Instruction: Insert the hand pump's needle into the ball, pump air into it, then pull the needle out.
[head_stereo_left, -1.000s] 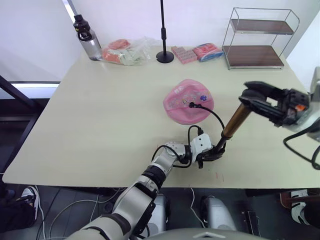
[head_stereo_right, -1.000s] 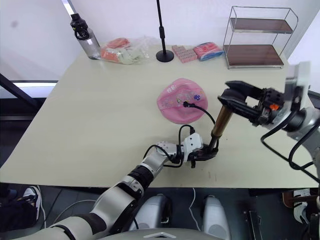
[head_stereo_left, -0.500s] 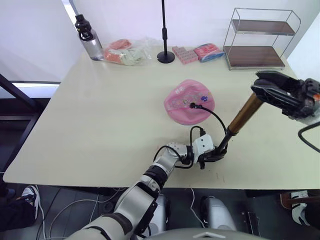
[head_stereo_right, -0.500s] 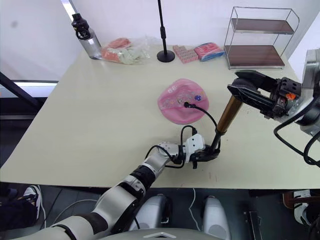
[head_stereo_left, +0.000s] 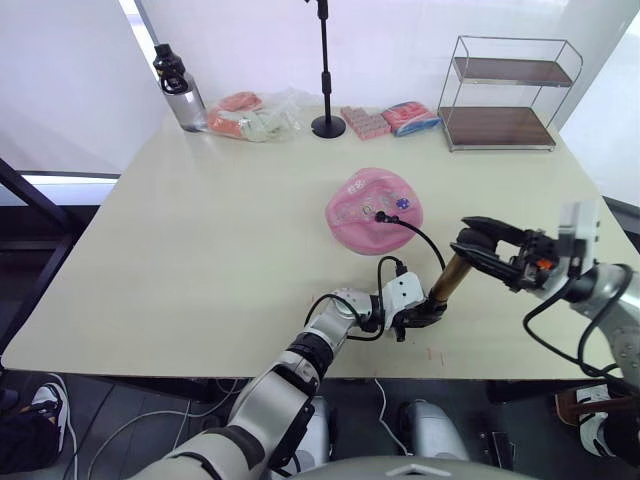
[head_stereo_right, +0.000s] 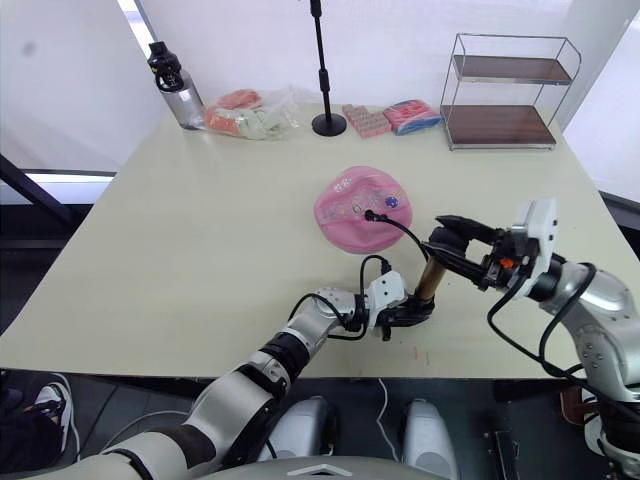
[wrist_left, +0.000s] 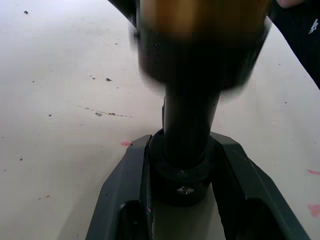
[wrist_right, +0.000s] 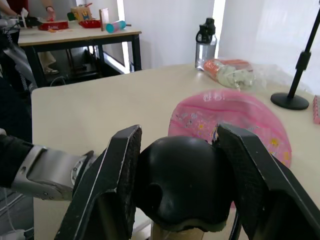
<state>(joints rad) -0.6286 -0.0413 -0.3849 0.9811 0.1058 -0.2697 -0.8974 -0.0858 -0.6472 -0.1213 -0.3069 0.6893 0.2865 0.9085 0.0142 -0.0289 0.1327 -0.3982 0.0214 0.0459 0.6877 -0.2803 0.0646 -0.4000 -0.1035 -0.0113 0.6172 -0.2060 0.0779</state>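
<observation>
The right gripper has pushed the hand pump handle down (barrel hardly showing).

Beige table carrying: pink ball near centre; pump base near the front edge; bottle, plastic bag, stand base, pink packets and wire rack along the far edge.

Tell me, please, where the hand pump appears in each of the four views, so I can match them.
Left eye view: hand pump leans near the table's front edge, below the ball.
Right eye view: same place, right of centre.
Left wrist view: its black base sits between the left tool's fingers.
Right wrist view: its black handle sits between the right tool's fingers.
Shared landmark in all but the left wrist view: the ball.
</observation>
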